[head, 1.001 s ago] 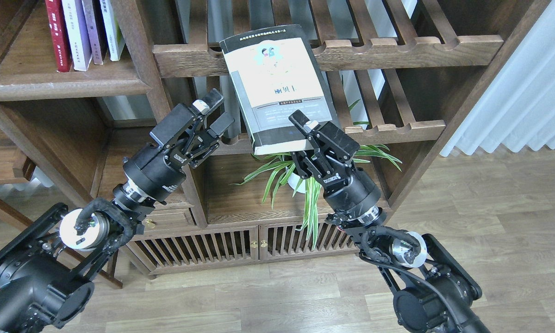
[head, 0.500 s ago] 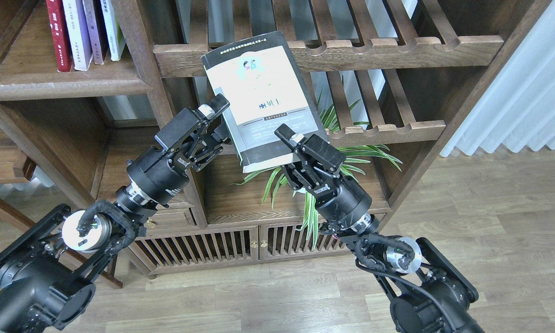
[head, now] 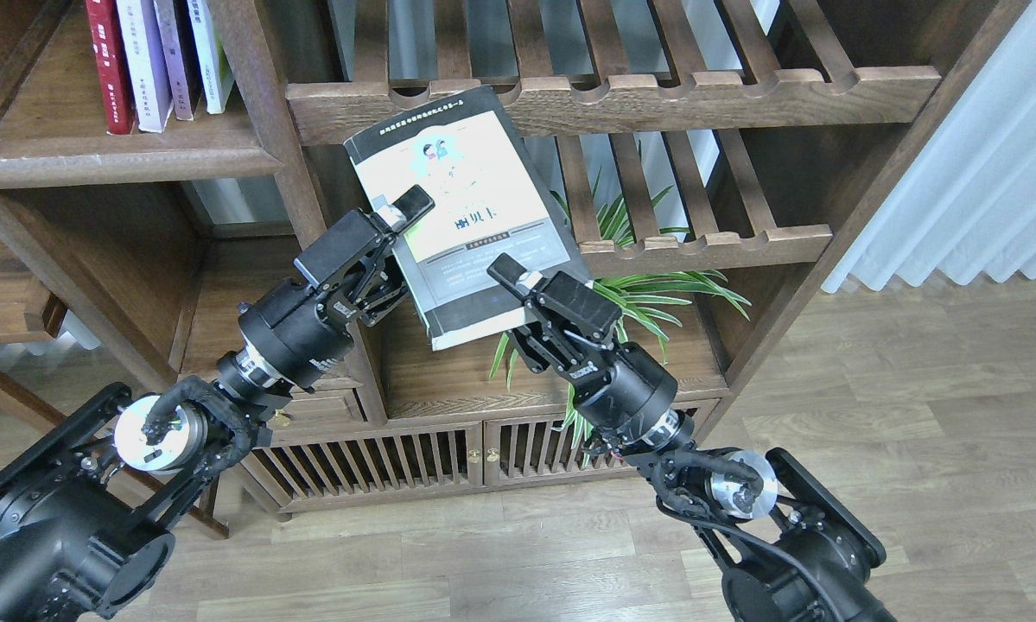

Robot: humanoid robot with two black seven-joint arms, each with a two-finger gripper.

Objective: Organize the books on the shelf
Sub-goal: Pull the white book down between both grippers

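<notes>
The thick paperback with a cream-yellow cover and dark border (head: pixel 461 207) was held in the air, tilted, in front of the slatted wooden racks with scalloped front rails (head: pixel 656 91), its top edge overlapping the upper rail. The right gripper (head: pixel 518 302) pinched its lower edge, one finger on the cover and the other beneath. The left gripper (head: pixel 401 246) met the book's left edge, with one finger (head: pixel 409 206) lying on the cover; the other was hidden behind the book, so it seemed to clamp the edge, though I cannot tell for sure.

Up at the left, the solid dark-brown wooden shelf with a rounded front edge (head: pixel 120 160) carried a row of upright books (head: pixel 159 60): a red one, a pale lavender-white one, a purplish one and a white one with green, all leaning slightly. Bare board lay to the left of the row and in front of it.

Below the held book, a green spider plant (head: pixel 656 298) stood in the lower compartment, its leaves spilling past the front edge above the slatted cabinet doors (head: pixel 414 462).
</notes>
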